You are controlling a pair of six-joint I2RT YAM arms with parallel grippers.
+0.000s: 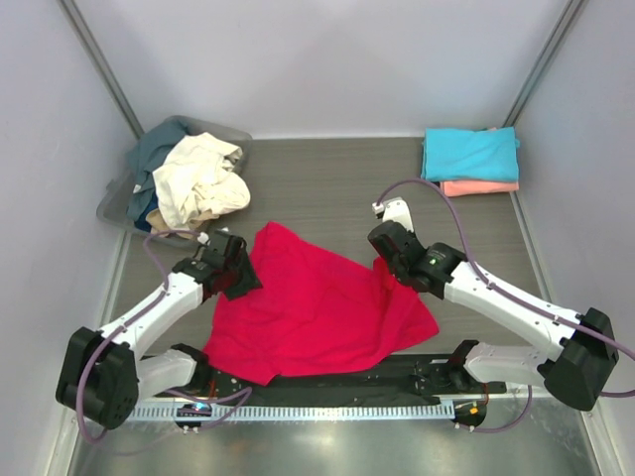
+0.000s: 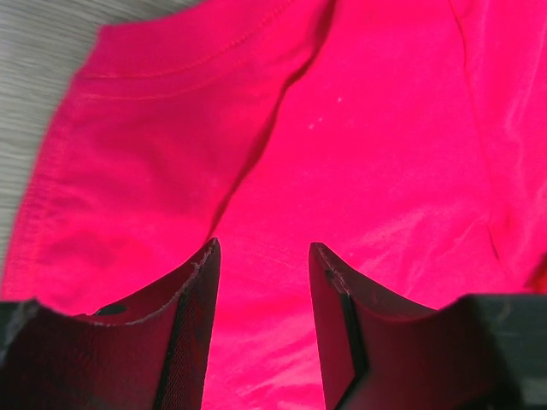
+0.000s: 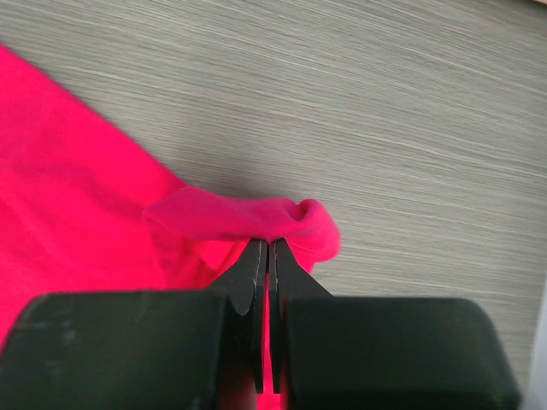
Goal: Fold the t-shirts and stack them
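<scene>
A crimson red t-shirt [image 1: 317, 307] lies spread and rumpled across the middle of the table. My left gripper [image 2: 261, 252] hangs over its left part, jaws open, red cloth [image 2: 342, 128] beneath them and nothing pinched between. My right gripper [image 3: 269, 243] is shut on a bunched fold of the red t-shirt's right edge [image 3: 291, 218]. In the top view the left gripper [image 1: 241, 281] sits at the shirt's left edge and the right gripper [image 1: 389, 266] at its upper right. A folded turquoise t-shirt [image 1: 471, 154] rests on a salmon pink one [image 1: 481, 187] at the back right.
A grey tub [image 1: 119, 203] at the back left holds a crumpled cream t-shirt [image 1: 203, 178] and a slate blue one [image 1: 159, 149]. Bare wood-grain table [image 1: 327, 188] lies between tub and folded stack. White walls close in on both sides.
</scene>
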